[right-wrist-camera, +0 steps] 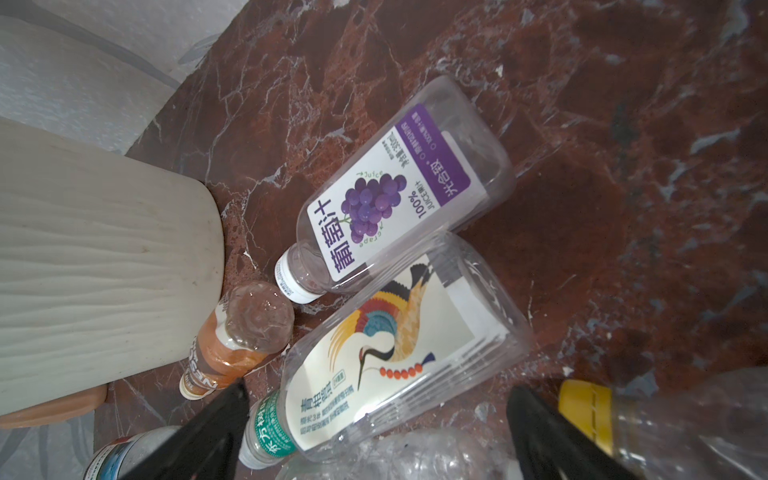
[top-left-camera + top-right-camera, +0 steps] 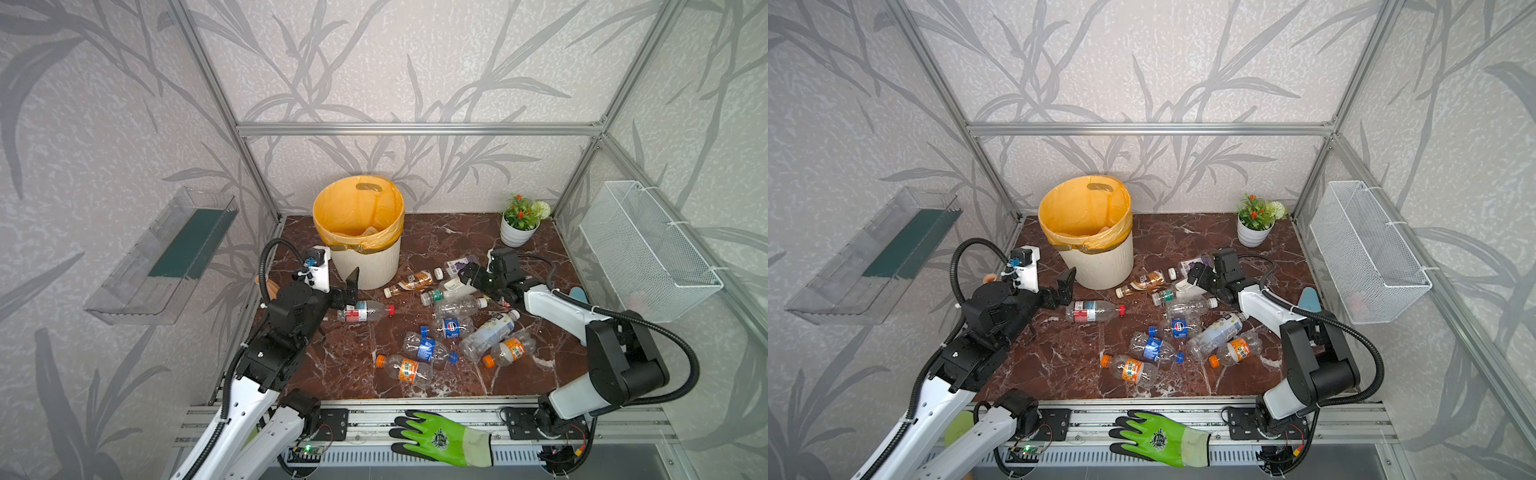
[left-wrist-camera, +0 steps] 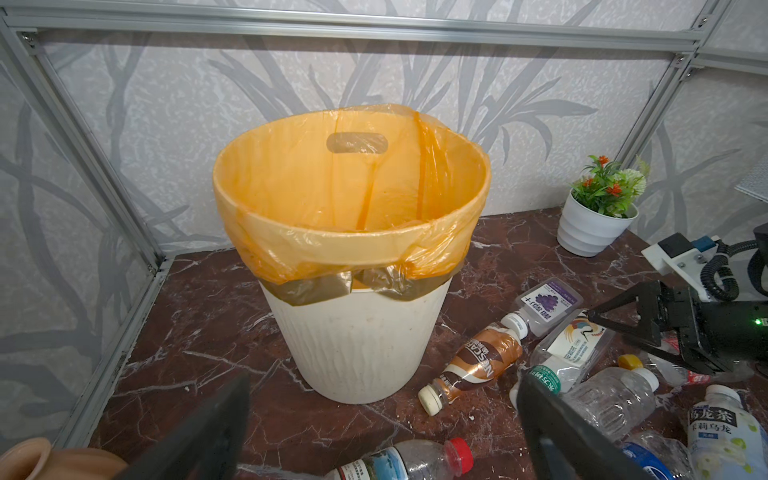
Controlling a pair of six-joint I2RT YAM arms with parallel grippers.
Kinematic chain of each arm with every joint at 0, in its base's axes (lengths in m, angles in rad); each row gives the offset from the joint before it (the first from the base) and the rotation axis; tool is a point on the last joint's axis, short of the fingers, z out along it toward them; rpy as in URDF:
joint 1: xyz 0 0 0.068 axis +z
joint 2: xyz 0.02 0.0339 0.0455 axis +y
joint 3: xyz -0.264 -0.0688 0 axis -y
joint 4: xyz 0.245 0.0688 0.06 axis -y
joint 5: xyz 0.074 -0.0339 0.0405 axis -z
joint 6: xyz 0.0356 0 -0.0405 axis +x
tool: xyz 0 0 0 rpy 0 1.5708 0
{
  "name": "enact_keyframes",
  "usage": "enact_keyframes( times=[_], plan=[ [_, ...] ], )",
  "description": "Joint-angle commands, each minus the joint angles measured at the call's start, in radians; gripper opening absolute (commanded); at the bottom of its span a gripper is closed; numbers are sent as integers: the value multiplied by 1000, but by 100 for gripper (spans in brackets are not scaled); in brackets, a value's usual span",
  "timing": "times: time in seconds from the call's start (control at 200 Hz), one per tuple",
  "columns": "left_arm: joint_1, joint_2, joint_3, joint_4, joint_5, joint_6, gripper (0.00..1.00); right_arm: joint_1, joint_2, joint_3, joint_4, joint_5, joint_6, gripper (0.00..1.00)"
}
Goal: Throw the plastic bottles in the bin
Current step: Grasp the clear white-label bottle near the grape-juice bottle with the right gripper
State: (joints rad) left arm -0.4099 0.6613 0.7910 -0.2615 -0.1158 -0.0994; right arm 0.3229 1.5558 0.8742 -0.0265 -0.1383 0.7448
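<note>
The cream ribbed bin (image 2: 365, 266) (image 3: 357, 340) with an orange liner stands at the back left of the marble table. Several plastic bottles lie scattered to its right and in front. My left gripper (image 2: 345, 297) (image 3: 384, 380) is open and empty, just left of the bin's base, above a red-capped bottle (image 2: 365, 311) (image 3: 407, 459). My right gripper (image 2: 471, 282) (image 1: 378, 390) is open over a crane-labelled bottle (image 1: 395, 353) (image 2: 451, 289), not closed on it. Beside that lie a grape-juice bottle (image 1: 399, 195) and a brown coffee bottle (image 3: 478, 361).
More bottles with blue (image 2: 428, 347) and orange (image 2: 407, 370) labels lie near the table's front. A white flower pot (image 2: 517, 230) stands back right, a mesh basket (image 2: 648, 257) hangs on the right wall, a terracotta vase (image 3: 25, 461) lies far left, and a green glove (image 2: 444, 436) rests on the front rail.
</note>
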Motion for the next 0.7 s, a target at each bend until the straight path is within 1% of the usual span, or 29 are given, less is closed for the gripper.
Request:
enact_keyframes(
  times=[0.0, 0.305, 0.33, 0.465, 0.695],
  plan=[
    [-1, 1, -14, -12, -28, -14, 99, 12, 37, 36, -21, 23, 21, 97],
    [-1, 13, -16, -30, -56, -13, 99, 27, 145, 109, -55, 2, 30, 98],
    [0, 13, -16, -32, -57, -11, 99, 27, 178, 116, -56, 1, 30, 99],
    [0, 14, -19, -33, -67, -3, 99, 29, 229, 152, -63, 6, 32, 100],
    [0, 19, -20, -35, -79, 11, 99, 30, 299, 164, -12, -4, 91, 99]
  ],
)
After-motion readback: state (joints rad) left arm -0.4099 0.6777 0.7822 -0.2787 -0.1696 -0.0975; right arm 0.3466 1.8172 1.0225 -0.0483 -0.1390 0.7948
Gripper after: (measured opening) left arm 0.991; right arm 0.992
